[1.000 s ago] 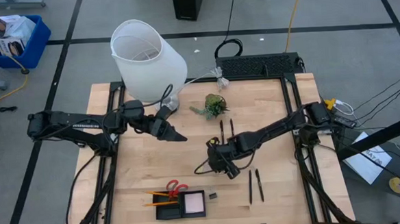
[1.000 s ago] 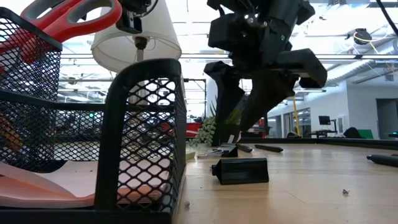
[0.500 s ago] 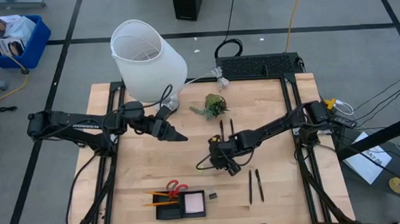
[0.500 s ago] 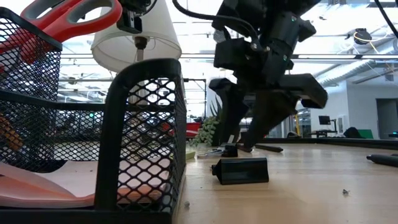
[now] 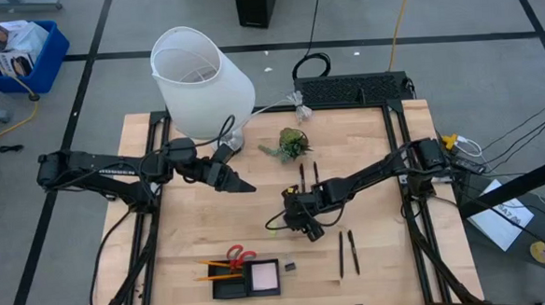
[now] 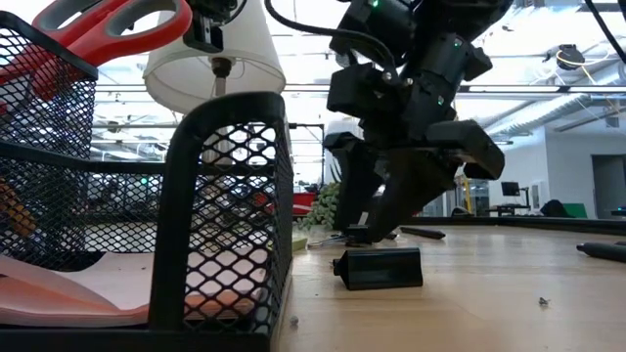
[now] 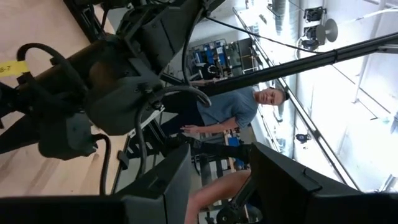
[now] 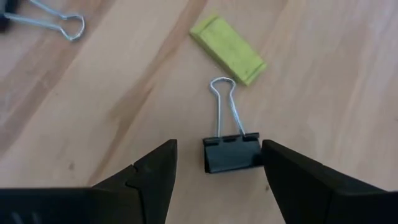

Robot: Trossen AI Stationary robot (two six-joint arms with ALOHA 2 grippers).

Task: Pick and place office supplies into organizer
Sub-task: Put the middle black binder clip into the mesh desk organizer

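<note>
My right gripper (image 8: 219, 163) is open, low over the table's middle (image 5: 297, 218). Its fingers stand on either side of a small black binder clip (image 8: 231, 154) that lies flat on the wood. A yellow-green piece (image 8: 227, 48) and a second clip's wire loop (image 8: 53, 22) lie just beyond it. The black mesh organizer (image 5: 246, 278) stands at the near edge and holds a pink pad (image 5: 263, 277), red-handled scissors (image 5: 236, 257) and orange pencils (image 5: 213, 265). Another black clip (image 6: 379, 267) lies beside it. My left gripper (image 5: 241, 185) is open, waiting left of centre.
Two black pens (image 5: 347, 251) lie right of the organizer and two more (image 5: 308, 175) lie beyond my right gripper. A green plant sprig (image 5: 293, 142), a white lamp (image 5: 201, 81) and a black keyboard-like box (image 5: 353, 89) stand toward the far edge. A person (image 7: 239, 112) is beyond the table.
My right gripper has come down toward the table and tipped a little, ending low over the clips. Its fingers have stayed open. The clip beside the organizer has not moved.
</note>
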